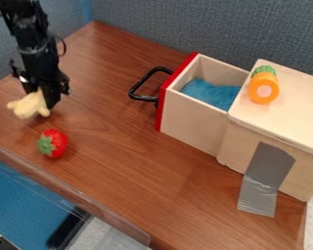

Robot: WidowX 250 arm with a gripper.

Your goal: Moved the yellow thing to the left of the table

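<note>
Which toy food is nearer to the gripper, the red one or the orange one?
The red strawberry with its green top, lying on the table near the gripper. The orange piece is much farther away, on top of the wooden box.

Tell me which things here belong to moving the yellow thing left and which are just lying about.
Part of the job:
- yellow thing, at the gripper
- wooden table

Just lying about:
- toy strawberry
- orange toy on the pale box
- open drawer with blue cloth inside
- grey tape on the box's side
</note>
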